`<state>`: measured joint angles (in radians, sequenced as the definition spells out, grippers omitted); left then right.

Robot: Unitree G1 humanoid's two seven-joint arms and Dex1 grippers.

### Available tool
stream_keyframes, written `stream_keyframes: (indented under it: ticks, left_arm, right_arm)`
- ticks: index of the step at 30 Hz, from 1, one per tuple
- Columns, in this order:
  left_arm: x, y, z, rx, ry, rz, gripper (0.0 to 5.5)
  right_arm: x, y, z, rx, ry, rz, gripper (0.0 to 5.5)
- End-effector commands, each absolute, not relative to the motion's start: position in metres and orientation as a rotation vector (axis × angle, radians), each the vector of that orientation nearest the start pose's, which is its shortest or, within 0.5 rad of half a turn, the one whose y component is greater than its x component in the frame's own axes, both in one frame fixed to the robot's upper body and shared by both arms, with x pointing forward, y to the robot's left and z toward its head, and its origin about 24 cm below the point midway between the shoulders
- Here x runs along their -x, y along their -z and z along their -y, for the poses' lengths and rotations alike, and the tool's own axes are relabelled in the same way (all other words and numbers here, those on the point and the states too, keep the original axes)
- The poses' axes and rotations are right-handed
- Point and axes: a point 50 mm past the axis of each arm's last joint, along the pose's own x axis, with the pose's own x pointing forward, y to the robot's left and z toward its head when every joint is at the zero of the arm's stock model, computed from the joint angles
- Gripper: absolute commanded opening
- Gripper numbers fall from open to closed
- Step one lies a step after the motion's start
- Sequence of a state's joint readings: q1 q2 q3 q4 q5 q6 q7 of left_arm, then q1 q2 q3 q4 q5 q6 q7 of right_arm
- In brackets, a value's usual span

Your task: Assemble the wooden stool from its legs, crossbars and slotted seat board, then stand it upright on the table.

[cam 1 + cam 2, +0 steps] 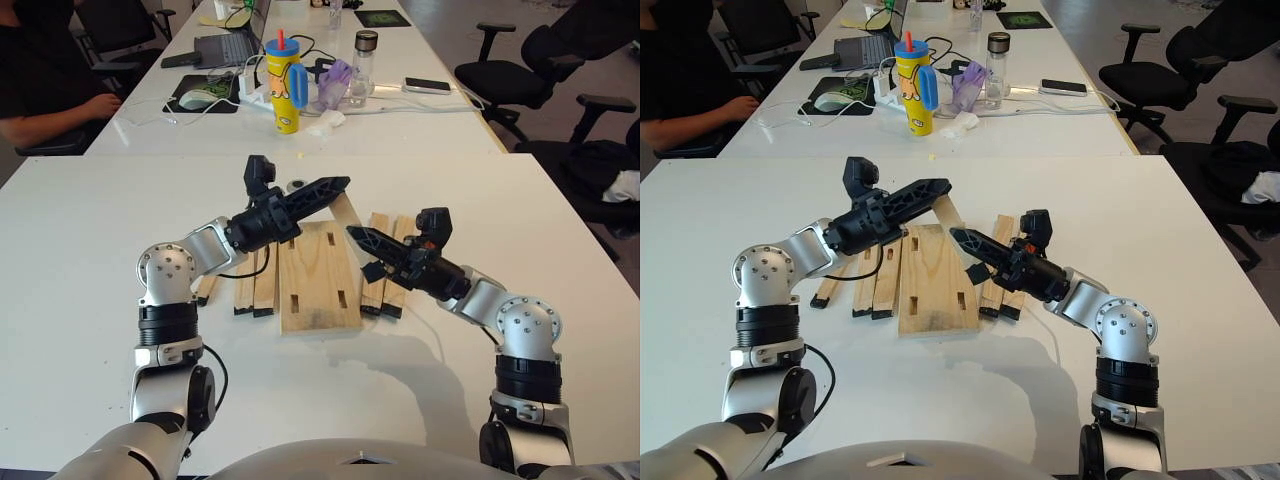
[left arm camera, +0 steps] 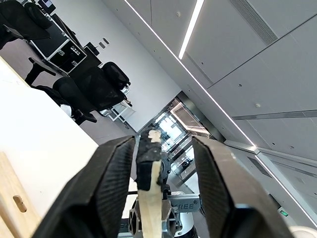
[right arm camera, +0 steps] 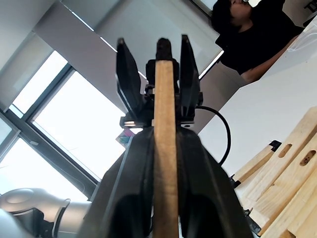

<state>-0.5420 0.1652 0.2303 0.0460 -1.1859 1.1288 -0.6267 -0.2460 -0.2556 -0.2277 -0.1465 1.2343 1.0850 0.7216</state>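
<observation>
Right pincer (image 1: pixel 358 250) tight on bar (image 1: pixel 348 215), left pincer (image 1: pixel 340 186) loose

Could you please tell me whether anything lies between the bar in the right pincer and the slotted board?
Nothing visible does. The right pincer grips the bar well above the board, whose slots lie uncovered. The bar's far end sits inside the open left pincer.

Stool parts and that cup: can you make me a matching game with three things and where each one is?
Things:
1 slotted seat board
2 wooden bar
3 yellow cup

Places:
A on the far table
B gripped in the right tool
C flat on the near table

Pairs: 1-C, 2-B, 3-A.
</observation>
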Motion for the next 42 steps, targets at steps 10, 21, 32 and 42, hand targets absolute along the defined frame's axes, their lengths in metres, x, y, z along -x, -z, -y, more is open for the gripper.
stream_keyframes:
  ticks: [10, 21, 32, 42]
  left_arm:
    - [-0.293, -0.161, -0.114, 0.949, 1.267, -0.257, 0.45]
    - [-0.318, -0.153, -0.136, 0.836, 0.976, -0.181, 0.45]
    - [-0.302, -0.154, -0.176, 0.849, 0.406, 0.113, 0.45]
    - [-0.281, -0.105, -0.171, 0.76, 0.135, 0.026, 0.45]
  right_arm:
    - [-0.249, -0.127, 0.136, -0.953, -1.264, -0.227, 0.4]
    - [-0.266, -0.091, 0.147, -0.719, -0.994, -0.377, 1.1]
    - [-0.283, -0.064, 0.203, -0.59, -0.616, -0.37, 1.1]
    - [-0.302, -0.068, 0.218, -0.539, -0.415, -0.263, 1.1]
